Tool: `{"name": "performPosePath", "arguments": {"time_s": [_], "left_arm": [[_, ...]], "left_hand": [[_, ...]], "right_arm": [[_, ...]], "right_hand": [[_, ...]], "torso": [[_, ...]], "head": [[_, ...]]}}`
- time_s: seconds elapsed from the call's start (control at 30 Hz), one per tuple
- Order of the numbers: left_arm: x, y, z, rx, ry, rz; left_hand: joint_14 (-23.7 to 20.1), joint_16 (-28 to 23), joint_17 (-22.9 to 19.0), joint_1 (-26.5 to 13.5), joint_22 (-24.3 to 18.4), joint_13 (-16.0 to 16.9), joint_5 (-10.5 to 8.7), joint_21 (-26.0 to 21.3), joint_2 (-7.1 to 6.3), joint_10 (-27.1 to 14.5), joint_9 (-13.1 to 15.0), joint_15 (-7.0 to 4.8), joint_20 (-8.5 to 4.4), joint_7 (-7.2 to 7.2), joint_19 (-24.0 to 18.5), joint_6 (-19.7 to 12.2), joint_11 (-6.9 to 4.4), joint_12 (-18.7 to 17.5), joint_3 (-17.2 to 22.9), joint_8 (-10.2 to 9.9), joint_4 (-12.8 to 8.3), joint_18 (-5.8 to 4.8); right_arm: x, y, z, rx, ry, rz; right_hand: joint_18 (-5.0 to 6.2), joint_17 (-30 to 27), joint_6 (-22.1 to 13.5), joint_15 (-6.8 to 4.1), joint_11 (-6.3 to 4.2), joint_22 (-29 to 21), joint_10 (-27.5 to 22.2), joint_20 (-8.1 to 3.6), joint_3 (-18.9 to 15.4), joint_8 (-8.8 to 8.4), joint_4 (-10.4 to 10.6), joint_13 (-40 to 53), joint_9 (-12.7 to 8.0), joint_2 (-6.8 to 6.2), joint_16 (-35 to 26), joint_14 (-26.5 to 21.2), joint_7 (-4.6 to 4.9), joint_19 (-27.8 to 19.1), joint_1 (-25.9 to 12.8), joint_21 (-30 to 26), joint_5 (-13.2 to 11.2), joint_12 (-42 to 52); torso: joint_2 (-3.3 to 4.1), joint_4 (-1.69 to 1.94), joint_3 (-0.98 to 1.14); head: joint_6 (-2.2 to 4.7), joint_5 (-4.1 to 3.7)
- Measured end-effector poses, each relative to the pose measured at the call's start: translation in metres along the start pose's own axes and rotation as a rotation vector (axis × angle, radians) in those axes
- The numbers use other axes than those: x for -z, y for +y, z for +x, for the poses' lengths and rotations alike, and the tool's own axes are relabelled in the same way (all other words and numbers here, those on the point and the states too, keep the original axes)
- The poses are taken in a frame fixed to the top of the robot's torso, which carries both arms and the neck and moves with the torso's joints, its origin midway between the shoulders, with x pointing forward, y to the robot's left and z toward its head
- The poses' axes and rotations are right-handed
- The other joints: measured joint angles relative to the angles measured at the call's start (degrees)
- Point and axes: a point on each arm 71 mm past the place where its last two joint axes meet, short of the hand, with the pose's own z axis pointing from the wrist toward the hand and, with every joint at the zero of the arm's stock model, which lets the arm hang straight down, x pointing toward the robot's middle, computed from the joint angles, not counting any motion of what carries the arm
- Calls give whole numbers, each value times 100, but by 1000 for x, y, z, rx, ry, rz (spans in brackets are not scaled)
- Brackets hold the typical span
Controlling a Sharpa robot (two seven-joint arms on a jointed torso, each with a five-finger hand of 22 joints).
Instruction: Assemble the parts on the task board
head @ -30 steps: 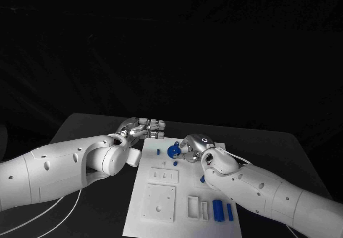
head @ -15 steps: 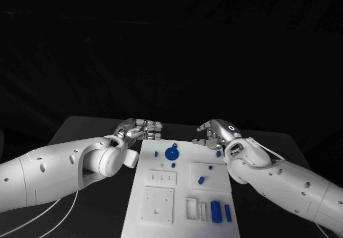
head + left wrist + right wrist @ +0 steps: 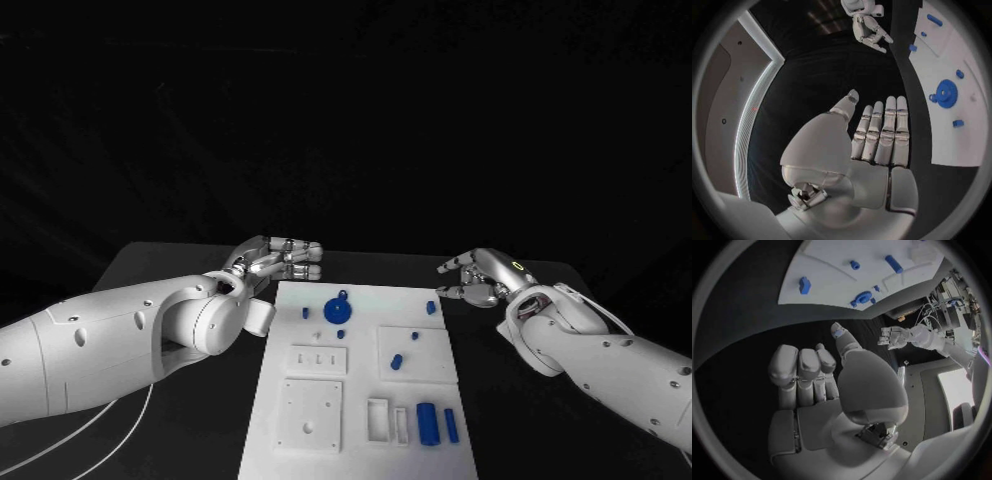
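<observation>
— From up top, what is going on? 
— The white board (image 3: 368,385) is lying in the middle of the black table (image 3: 173,265). A blue gear (image 3: 339,308) is sitting near its far end, small blue pegs (image 3: 404,360) are scattered around, and two blue bars (image 3: 428,422) are lying at the near right. The left hand (image 3: 281,258) is hanging just off the board's far left corner, holding nothing, fingers loosely bent. The right hand (image 3: 483,277) is hovering off the far right corner, also holding nothing.

— And from the left wrist? 
— The left hand (image 3: 876,135) is showing its fingers straight and side by side, nothing in them, over bare table beside the board (image 3: 942,135). The gear (image 3: 946,93) is sitting on the board.

— The right wrist? 
— The right hand (image 3: 817,375) is curling its fingers loosely, palm bare, apart from the board (image 3: 836,280) and the gear (image 3: 862,296).
</observation>
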Motion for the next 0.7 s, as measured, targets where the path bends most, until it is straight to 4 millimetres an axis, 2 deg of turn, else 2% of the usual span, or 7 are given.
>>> {"name": "performPosePath", "arguments": {"time_s": [0.1,0.27,0.43,0.6,0.7], "left_arm": [[0,0,-1,1,0,5],[-1,0,-3,2,0,8],[-2,1,-5,4,-1,10],[-3,2,-6,7,1,10],[-3,3,-5,9,3,8]], "left_hand": [[0,0,0,0,0,0,0,0,0,0,0,0,0,-5,0,4,0,0,0,0,0,0],[0,0,0,0,0,0,0,0,0,0,0,0,0,-5,0,4,0,0,0,0,0,0],[0,0,0,-23,0,0,0,0,23,0,0,0,0,-4,0,4,0,0,0,0,0,0],[0,0,0,-23,0,0,0,0,23,0,0,0,0,-5,0,4,0,0,0,0,0,0],[0,0,0,-23,0,0,0,0,23,0,0,0,0,-5,0,4,0,0,0,0,0,0]], "right_arm": [[6,-14,8,-22,34,7],[13,-32,23,-51,79,24],[16,-44,34,-73,106,42],[17,-53,43,-92,112,64],[17,-54,47,-105,109,72]], "right_hand": [[1,3,-26,0,0,0,0,0,-53,0,-169,-21,0,70,0,0,-1,0,-10,34,93,0],[0,-5,-180,-7,-34,5,-34,0,-96,0,-302,-54,0,114,0,-8,-8,0,24,34,72,-30],[1,-22,-289,-65,-84,5,-84,-42,-91,0,-448,-69,1,165,-40,-40,-100,-42,76,34,-21,-30],[1,-6,-289,-75,-106,4,-61,-63,-74,0,-496,-65,1,165,-40,-31,-100,-20,76,34,-21,-30],[1,21,-324,-75,-106,4,-61,-63,-74,0,-496,-44,1,165,-40,-31,-65,-19,77,34,-21,-30]], "torso": [[0,-3,10],[3,-4,17],[7,-7,17],[17,18,18],[31,37,31]], "head": [[-2,-40],[-28,-77],[-53,-71],[-70,-85],[-71,-90]]}}
